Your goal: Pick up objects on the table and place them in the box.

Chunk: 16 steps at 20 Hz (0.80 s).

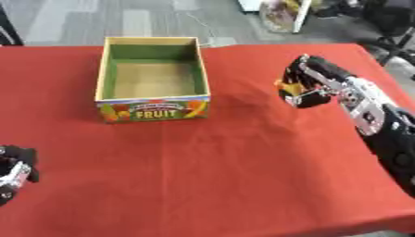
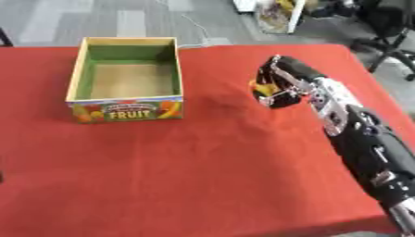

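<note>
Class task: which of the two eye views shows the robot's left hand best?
The left eye view: the left hand shows at the lower left edge, held above the red tablecloth. The right eye view shows almost nothing of it, at most a dark sliver at its left edge.

The counter (image 1: 243, 162), covered by a red cloth, is seen. An open green-lined cardboard box (image 1: 154, 76) marked "FRUIT" is placed on its far left part.
</note>
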Available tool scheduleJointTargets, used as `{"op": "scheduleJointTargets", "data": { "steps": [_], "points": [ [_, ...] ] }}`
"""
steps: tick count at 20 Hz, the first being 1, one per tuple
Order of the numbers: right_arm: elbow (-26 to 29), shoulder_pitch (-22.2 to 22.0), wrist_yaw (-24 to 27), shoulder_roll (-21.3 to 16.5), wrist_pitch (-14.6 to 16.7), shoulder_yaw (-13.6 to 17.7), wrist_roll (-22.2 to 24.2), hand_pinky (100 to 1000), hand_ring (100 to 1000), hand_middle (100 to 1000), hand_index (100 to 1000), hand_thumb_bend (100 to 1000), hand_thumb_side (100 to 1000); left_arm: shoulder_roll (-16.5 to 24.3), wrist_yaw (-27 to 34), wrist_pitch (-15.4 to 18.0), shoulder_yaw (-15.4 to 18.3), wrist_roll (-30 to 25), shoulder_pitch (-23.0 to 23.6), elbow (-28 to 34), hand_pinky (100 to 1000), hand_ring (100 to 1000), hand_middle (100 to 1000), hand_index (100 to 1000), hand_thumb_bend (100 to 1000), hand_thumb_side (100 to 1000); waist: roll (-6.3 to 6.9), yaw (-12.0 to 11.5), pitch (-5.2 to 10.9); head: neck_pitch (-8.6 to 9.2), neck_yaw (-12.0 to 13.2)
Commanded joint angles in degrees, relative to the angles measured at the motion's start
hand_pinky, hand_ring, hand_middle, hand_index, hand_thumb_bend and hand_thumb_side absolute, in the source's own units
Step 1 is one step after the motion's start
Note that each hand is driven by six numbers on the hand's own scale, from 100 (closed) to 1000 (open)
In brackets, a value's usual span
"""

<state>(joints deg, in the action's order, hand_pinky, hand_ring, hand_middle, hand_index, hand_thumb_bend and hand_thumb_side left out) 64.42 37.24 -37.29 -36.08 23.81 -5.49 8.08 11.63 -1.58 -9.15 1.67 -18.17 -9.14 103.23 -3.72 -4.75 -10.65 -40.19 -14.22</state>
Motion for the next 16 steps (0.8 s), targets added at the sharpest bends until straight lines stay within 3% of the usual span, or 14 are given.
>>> {"op": "scheduleJointTargets", "data": {
  "steps": [1,6,10,16],
  "points": [
    [2.7,3.2,2.3,-2.5,-0.2,-0.3,0.8,162,224,246,323,100,100,1.0,0.0,0.0,-0.2,-0.3,-0.4,0.8,497,467,503,519,219,359,0.05,-0.2,1.09,0.28,-0.2],
    [0.3,8.1,3.2,-0.2,-0.2,-1.3,2.0,159,221,241,320,100,100,0.7,0.0,0.1,-0.8,-0.8,-0.5,0.6,498,467,503,519,219,358,0.18,-1.8,1.47,0.2,-1.2],
    [-3.9,11.8,1.0,2.4,0.1,-1.8,1.8,165,225,244,324,100,100,0.3,0.2,0.2,-1.6,-1.6,-1.1,0.6,497,467,503,518,220,357,0.23,-4.1,1.62,0.22,-2.7],
    [-11.0,16.5,-3.6,6.1,0.8,-1.3,0.5,182,237,251,332,100,100,-0.3,0.5,0.3,-3.1,-3.1,-3.0,0.7,497,468,503,518,220,356,-0.14,-9.2,0.96,1.15,-5.8]
  ]
}}
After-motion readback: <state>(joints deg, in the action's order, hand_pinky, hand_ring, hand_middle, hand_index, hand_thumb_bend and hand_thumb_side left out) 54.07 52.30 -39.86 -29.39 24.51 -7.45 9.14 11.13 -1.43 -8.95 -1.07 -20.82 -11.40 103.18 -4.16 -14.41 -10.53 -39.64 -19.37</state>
